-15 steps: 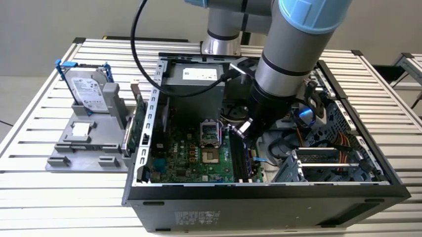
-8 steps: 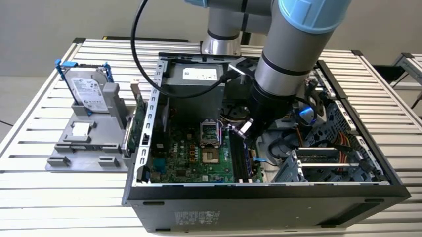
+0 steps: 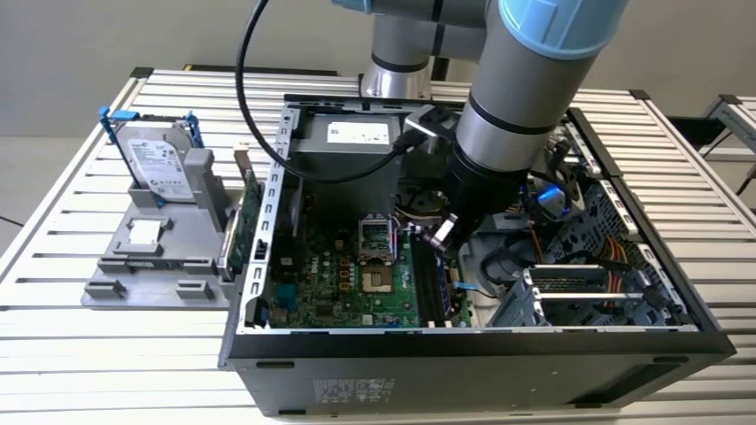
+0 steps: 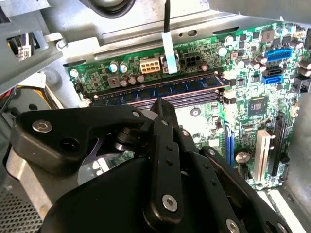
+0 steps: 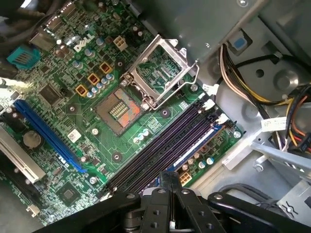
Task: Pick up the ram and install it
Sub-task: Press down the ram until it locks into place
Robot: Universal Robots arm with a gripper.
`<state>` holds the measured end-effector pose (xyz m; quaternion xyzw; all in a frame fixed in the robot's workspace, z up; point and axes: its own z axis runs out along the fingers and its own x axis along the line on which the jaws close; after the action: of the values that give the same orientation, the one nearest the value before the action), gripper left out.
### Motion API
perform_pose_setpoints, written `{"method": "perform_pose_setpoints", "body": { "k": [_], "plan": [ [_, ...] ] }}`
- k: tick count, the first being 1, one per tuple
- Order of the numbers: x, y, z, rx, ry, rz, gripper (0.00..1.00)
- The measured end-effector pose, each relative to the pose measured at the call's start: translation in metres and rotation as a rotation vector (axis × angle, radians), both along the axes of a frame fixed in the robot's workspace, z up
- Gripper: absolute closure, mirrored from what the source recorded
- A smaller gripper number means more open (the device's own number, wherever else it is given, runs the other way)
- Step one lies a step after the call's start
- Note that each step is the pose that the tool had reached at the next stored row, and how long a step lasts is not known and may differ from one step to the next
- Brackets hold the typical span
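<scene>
I see the gripper pinched onto the ram over its slot; I fear a tilted stick jams against the latches

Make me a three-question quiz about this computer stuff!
1. Where is the hard drive?
A. On the floor
B. On the grey stand, at the exterior view's left of the computer case
C. Hanging from a cable

2. What colour are the hard drive's rails?
A. Red
B. Yellow
C. Blue

3. How is the lid of the processor socket?
A. Flipped up, open
B. Shut flat
C. Taped down

Answers:
1. B, it stands upright on the stand outside the case.
2. C, blue strips run along its edges.
3. A, the first wrist view shows the metal frame raised off the bare socket.
</scene>
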<state>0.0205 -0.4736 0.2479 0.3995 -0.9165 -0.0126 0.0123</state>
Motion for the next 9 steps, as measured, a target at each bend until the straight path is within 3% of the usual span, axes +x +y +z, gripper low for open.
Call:
{"method": "perform_pose_setpoints", "body": {
  "k": [9],
  "plan": [
    [0.0000,0.0002,0.0000,-0.0001,0.0000,0.104,1.00]
  ]
}}
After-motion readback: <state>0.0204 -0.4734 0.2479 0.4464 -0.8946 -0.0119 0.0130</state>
